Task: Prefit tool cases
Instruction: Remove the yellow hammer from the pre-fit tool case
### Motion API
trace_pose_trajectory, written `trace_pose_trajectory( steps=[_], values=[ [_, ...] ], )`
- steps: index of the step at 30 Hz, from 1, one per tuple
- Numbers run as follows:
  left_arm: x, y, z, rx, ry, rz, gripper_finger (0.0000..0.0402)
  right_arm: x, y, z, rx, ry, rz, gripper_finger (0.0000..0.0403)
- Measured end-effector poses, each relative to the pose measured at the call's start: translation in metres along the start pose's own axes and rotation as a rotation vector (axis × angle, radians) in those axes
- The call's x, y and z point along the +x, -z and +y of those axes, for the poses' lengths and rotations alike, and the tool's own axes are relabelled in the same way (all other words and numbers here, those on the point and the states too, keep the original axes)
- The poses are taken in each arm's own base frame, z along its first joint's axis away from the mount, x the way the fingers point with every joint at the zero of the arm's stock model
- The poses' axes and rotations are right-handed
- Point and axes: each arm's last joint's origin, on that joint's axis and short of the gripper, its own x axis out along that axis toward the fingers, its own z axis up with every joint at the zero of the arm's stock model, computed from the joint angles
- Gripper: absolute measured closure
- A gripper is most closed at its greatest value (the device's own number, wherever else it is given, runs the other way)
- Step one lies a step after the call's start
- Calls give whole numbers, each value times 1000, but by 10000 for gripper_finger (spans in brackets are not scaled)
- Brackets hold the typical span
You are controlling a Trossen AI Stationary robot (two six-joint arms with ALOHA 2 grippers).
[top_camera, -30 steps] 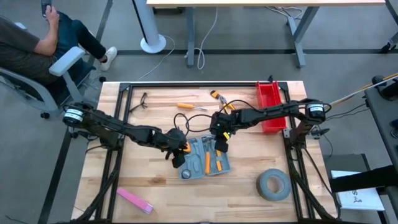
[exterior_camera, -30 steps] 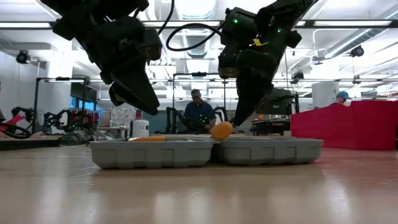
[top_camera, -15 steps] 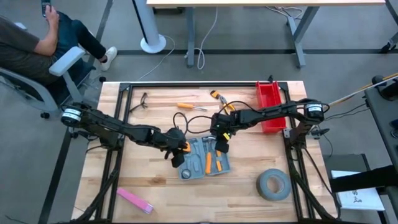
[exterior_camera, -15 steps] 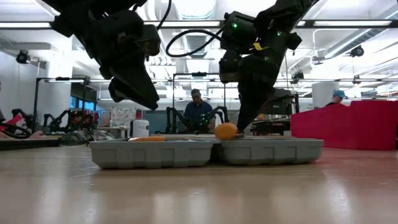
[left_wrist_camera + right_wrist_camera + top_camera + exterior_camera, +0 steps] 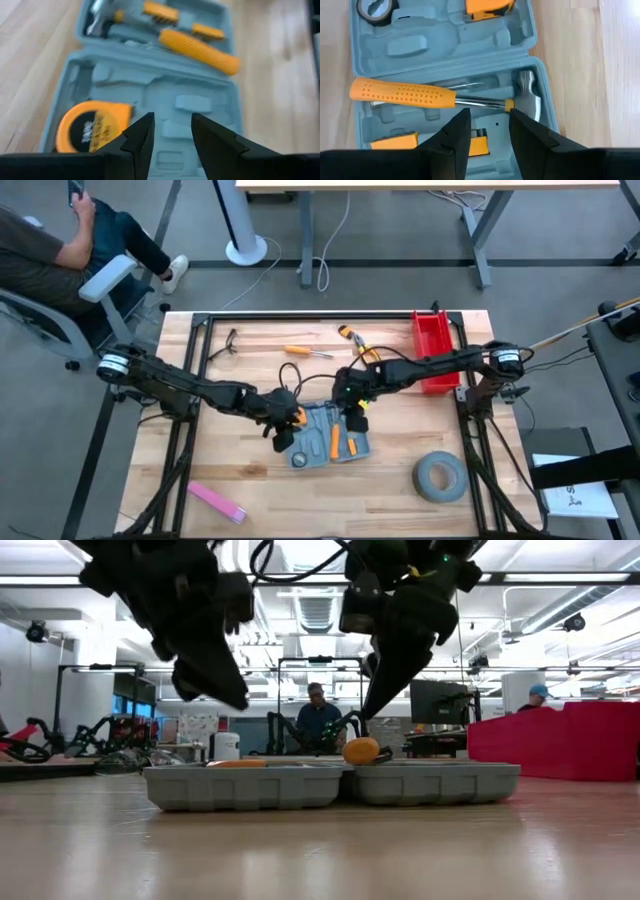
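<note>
R gripper (image 5: 372,710) lifted off hammer (image 5: 440,97), fingers part-open, empty; L fingers (image 5: 142,137) apart, empty; wrist and high views: tape measure (image 5: 92,131).

Tool case (image 5: 445,65): blue-grey. Hammer (image 5: 440,97): orange dimpled grip, silver head. Tape measure (image 5: 92,130): orange and black. Bin (image 5: 435,350): red.

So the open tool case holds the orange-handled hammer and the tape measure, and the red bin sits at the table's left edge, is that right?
Not quite: the red bin sits at the table's right edge, as the high view shows. The open tool case does hold the hammer and the tape measure.
</note>
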Motion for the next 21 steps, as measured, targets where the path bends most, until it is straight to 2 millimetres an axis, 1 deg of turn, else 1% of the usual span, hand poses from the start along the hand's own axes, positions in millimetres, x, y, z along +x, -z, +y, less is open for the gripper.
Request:
trace_pose_trajectory(
  steps=[3, 7, 10, 13, 21],
  values=[
    [-8, -2, -7, 40, -3, -51, 264, -1, -2, 3, -18, -4, -4, 288],
    [-22, -4, -12, 49, 10, -103, 264, -1, -3, 6, -38, -16, -7, 294],
    [-34, -1, -12, 40, 30, -124, 264, 0, -2, 10, -80, -22, -5, 294],
    [-43, 8, -8, 4, 37, -126, 264, 1, -2, 16, -119, -32, -3, 284],
    [-65, 30, 7, -95, 61, -151, 264, 2, -1, 34, -187, -59, 0, 243]
  ],
)
